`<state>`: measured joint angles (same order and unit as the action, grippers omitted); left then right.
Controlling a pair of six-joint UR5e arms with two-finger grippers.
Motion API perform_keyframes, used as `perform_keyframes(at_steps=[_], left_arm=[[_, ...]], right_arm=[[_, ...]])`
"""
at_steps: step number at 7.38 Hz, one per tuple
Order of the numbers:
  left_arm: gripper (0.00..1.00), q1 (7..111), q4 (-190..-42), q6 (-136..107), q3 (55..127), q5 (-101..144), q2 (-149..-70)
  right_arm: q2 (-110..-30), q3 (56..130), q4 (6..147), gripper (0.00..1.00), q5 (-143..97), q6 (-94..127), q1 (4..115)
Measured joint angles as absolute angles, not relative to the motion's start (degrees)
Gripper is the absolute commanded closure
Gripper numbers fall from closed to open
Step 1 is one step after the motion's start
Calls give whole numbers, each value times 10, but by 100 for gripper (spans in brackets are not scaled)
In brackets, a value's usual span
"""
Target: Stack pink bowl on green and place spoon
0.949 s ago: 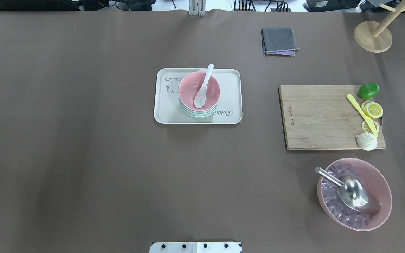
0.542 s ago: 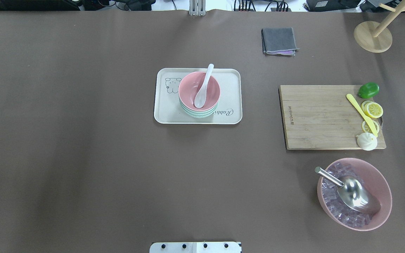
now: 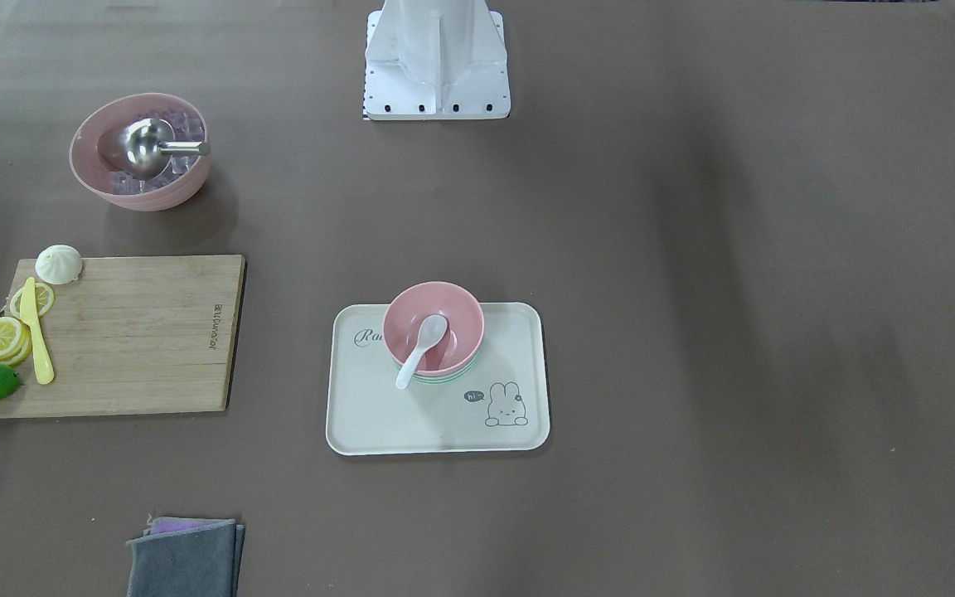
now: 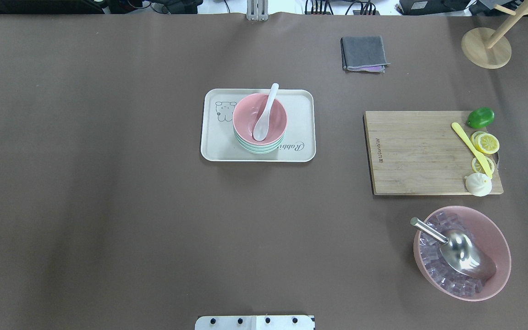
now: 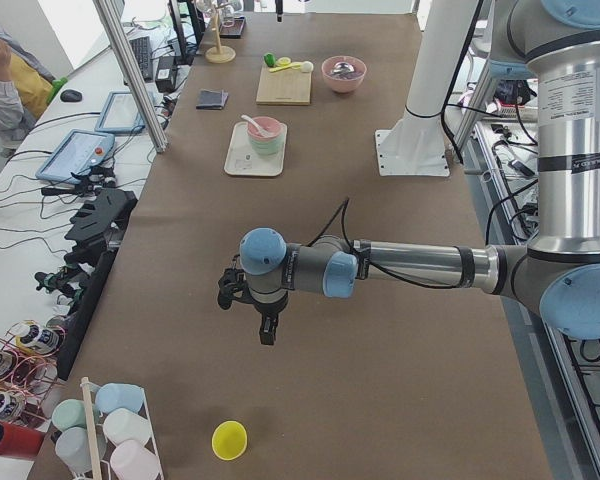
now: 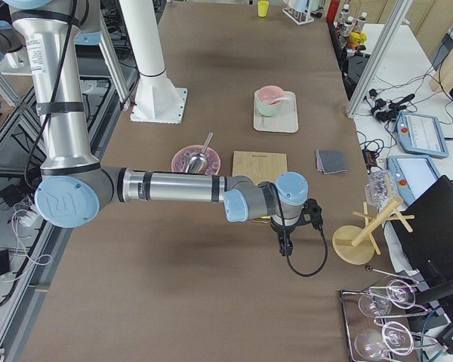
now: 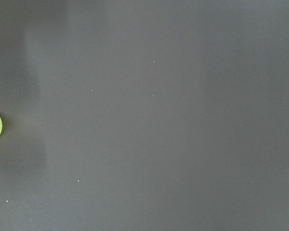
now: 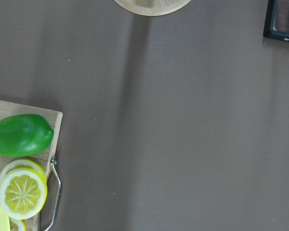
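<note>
Front view: green bowl (image 3: 434,378) mostly hidden under pink bowl (image 3: 454,322), only a thin rim showing. White spoon (image 3: 421,350) lying in pink bowl, handle over the rim. Stack on tray (image 3: 444,427), mid-table.

Overhead: cutting board (image 4: 415,153) right of tray, big bowl of ice (image 4: 497,238) with metal scoop (image 4: 463,252) nearer, grey cloth (image 4: 365,52) farther.

Left side view: left arm (image 5: 410,265) stretched flat, left gripper (image 5: 267,330) pointing down, well apart from tray. Finger gap impossible to tell. Yellow cup (image 5: 229,439) near.

Right side view: right arm (image 6: 174,185) stretched flat, right gripper (image 6: 285,245) pointing down beside wooden stand (image 6: 360,240). Finger gap impossible to tell.

Left wrist: bare table, cup cut off at left edge.

Right wrist: green fruit (image 8: 21,134) and lemon slices (image 8: 21,192) on board corner, cut off at the left edge. Stand base cut off at top.
</note>
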<state>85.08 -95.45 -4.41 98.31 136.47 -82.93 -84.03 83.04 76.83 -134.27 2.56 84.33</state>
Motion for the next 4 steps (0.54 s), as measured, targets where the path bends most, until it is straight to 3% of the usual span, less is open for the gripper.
perform_keyframes(at_steps=[4], left_arm=[[2,853,-960,-45,983,1365,-827]], right_arm=[[-839,829,768,0,-1343,31,843]])
